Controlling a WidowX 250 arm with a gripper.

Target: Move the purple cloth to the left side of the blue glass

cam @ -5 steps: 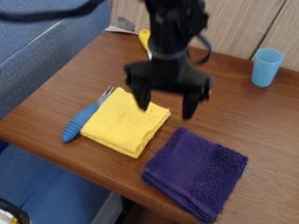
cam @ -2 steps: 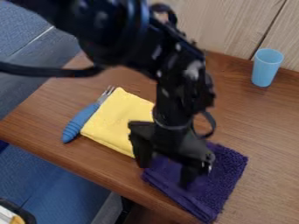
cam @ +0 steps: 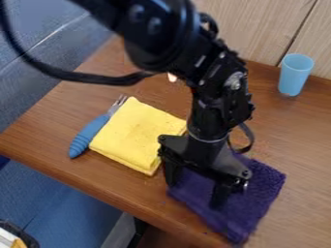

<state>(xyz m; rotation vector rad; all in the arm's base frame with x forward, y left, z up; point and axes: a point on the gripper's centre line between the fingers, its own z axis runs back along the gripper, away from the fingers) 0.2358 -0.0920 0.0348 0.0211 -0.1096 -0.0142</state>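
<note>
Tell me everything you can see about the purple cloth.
The purple cloth is dark, soft-looking fabric, apparently folded into a rough four-sided pad, with a fuzzy, towel-like surface toward the right. It lies flat on the brown table, near its front edge, to the right of the yellow cloth. The open gripper is down over its left part, partly hiding it; whether the fingers touch it, I can't tell.

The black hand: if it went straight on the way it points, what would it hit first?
The purple cloth, just below the hand; its fingertips may be touching it, though depth is hard to judge. Beyond it lies the table.
</note>
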